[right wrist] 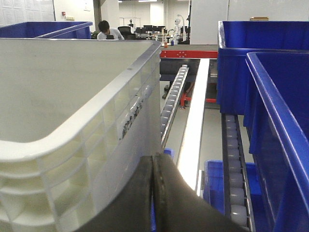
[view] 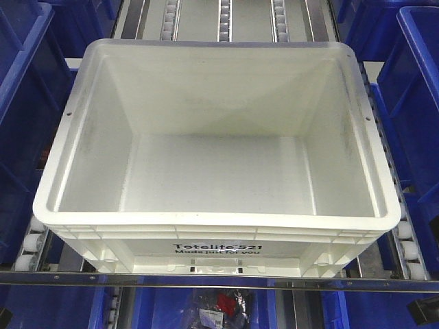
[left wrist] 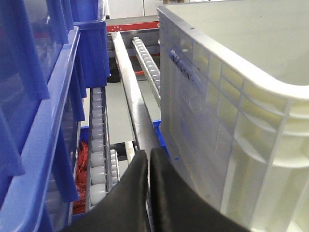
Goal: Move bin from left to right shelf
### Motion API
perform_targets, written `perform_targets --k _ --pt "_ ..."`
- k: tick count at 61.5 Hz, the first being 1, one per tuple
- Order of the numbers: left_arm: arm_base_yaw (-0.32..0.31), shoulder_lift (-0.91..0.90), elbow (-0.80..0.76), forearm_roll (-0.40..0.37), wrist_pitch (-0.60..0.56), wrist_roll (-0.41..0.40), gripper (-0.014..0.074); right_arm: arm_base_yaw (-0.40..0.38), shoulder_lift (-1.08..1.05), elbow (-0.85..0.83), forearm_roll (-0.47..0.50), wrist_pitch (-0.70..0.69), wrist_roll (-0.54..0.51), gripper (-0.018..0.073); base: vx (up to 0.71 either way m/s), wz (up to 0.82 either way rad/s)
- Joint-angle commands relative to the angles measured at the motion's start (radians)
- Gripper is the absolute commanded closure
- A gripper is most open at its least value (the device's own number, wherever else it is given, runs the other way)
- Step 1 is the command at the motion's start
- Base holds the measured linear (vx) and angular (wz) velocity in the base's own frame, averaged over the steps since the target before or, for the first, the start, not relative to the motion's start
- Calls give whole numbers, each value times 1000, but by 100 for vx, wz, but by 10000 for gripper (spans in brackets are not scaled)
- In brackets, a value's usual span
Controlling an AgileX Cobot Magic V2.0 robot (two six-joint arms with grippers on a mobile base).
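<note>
Scene: You are looking down into the white bin (view: 216,221), empty and square to the front camera, on a roller lane (view: 31,250) behind a metal front rail (view: 206,279).

Where the bin is: It fills the middle of the rack opening, its printed label (view: 217,249) facing you and blue bins (view: 27,82) on both sides. The pictures do not say which shelf this is, left or right.

Left gripper: The left gripper (left wrist: 148,162) has its two black fingers pressed together with nothing between them. It sits low beside the bin's left wall (left wrist: 203,111), between that wall and the neighbouring rollers (left wrist: 99,159). Whether it touches the wall cannot be told.

Right gripper: The right gripper (right wrist: 153,166) is likewise closed to a narrow seam and empty, just beside the bin's right wall (right wrist: 116,130).

Done so far: The two arms flank the bin, one on each side. No lift or grip shows; the bin rests on the rollers.

Left to do: If this is the left shelf, the whole carry is ahead of you: squeeze or hook the bin from both sides, draw it over the rail and set it on the right shelf. If it is the right shelf, only backing the arms away remains.

Judgement: Treat the transfer as unconfirmed.
</note>
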Motion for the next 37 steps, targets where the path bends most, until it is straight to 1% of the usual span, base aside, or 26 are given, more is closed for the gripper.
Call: perform_targets --k 1,37 --pt "-7 -12 -19 -3 -72 -6 604 -2 -9 19 -2 -70 -4 567 0 0" --pt "-7 -12 -19 -3 -72 -6 604 -2 -9 19 -2 -70 -4 567 0 0"
